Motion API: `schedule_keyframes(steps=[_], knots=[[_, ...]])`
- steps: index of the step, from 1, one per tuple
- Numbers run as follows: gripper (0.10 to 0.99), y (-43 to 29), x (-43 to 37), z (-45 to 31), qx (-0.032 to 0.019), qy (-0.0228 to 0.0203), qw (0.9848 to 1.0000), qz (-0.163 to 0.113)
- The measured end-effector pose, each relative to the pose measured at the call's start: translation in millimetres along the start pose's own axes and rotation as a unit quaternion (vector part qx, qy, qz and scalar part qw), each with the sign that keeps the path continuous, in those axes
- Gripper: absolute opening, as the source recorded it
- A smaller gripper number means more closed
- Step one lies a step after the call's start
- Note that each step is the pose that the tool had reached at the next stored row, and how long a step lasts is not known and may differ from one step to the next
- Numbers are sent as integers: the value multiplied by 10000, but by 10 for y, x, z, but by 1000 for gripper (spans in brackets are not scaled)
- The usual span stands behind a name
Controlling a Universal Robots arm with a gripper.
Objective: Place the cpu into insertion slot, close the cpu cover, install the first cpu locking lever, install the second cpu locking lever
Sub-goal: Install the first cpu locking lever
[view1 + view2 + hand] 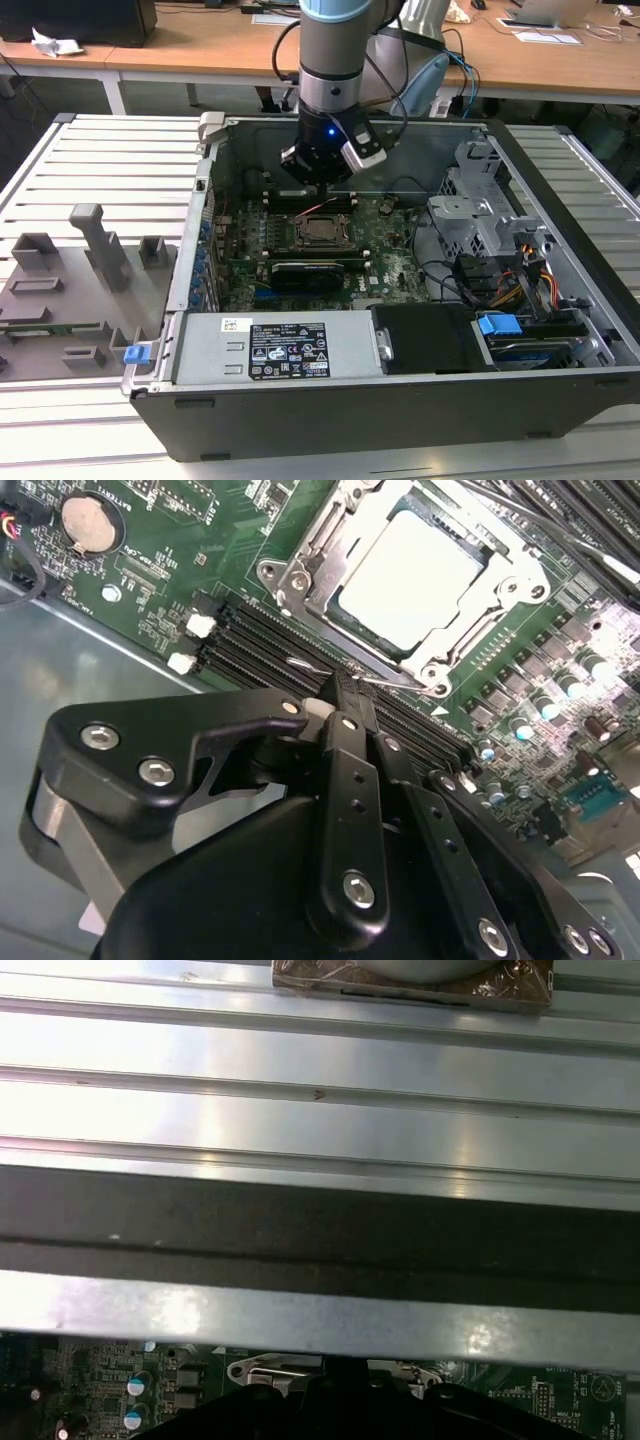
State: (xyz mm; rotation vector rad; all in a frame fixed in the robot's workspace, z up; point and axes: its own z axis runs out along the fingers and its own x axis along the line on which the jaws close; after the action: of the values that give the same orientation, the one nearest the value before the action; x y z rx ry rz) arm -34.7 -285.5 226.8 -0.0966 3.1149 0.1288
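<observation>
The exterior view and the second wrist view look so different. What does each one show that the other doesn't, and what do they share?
The exterior view alone takes in the whole open computer case, the grey ribbed table and the robot arm reaching down. The second wrist view alone gives a close look at the cpu lying in the insertion slot with the cpu cover framing it, plus a coin battery. Both show the gripper above the green motherboard.
</observation>
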Motion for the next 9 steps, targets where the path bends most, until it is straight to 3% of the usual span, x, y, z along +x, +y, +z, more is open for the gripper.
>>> schedule_keyframes(steps=[9], knots=[[106, -10, -81, 80, 2, -5, 9999, 121]])
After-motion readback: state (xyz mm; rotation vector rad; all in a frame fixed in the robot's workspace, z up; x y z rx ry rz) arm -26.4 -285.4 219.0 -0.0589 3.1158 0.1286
